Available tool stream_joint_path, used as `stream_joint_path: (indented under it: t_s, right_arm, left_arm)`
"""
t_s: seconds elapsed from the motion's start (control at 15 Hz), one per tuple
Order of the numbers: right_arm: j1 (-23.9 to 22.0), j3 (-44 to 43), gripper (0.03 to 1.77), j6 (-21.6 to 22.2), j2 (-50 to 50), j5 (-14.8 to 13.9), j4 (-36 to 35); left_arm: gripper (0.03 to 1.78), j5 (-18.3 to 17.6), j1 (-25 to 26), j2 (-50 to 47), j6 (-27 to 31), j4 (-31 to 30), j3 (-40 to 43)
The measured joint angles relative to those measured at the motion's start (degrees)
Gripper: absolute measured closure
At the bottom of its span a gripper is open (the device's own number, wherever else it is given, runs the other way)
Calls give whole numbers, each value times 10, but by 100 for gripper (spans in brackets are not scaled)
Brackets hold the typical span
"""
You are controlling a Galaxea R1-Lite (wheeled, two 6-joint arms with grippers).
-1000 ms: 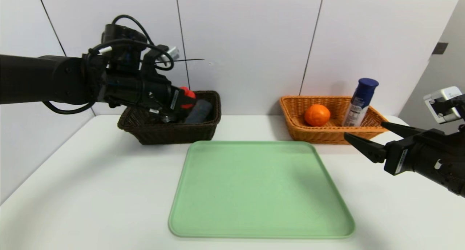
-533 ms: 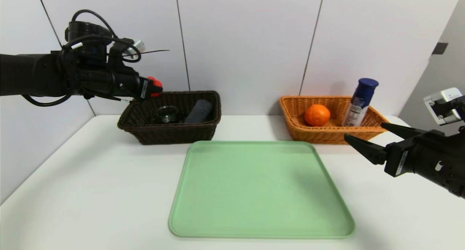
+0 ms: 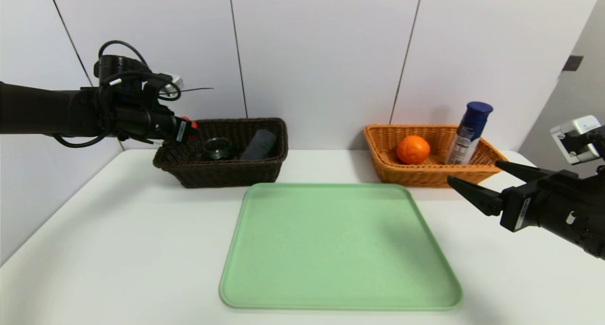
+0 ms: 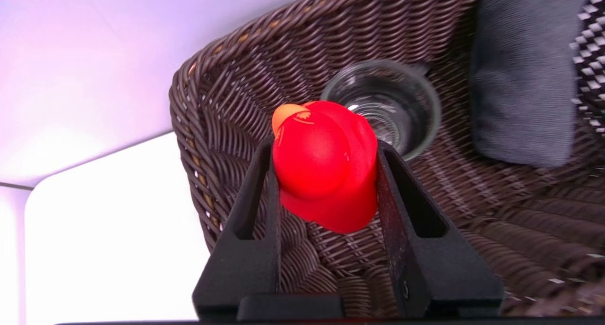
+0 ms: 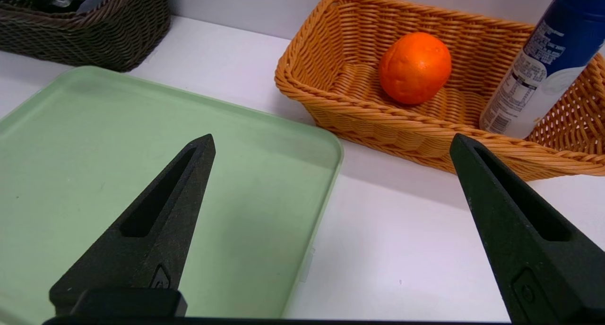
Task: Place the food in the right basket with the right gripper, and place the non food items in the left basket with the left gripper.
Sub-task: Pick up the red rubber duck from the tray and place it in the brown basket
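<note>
- Two black fingers (image 4: 264, 197) of the left gripper (image 3: 185, 129) clamp a red toy (image 4: 326, 166), poised over the dark basket's (image 3: 264, 166) left end
- Right gripper (image 3: 482, 182) hangs spread wide and holding nothing, beside the orange basket (image 3: 383, 148)

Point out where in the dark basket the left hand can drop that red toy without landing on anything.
Free: the dark basket's end nearest the left hand, bare weave between its end wall and the glass jar, under the red toy. Crowded: the jar sits mid-basket, and the grey roll fills the far end.
</note>
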Motion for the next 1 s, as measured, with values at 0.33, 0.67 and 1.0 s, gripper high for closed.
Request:
stream_joint_path:
  t_s: [0.33,0.67,1.0]
  right_arm:
    - [8,0,9,0,4,-1,0]
    - [8,-1,9,0,5,-3,0]
    - [8,-3,9,3,6,-4,0]
  left_arm:
    - [119,0,9,30,26,-30,0]
    - [119,1,11,47,25,-38,0]
    - [119,1,11,50,25,-38,0]
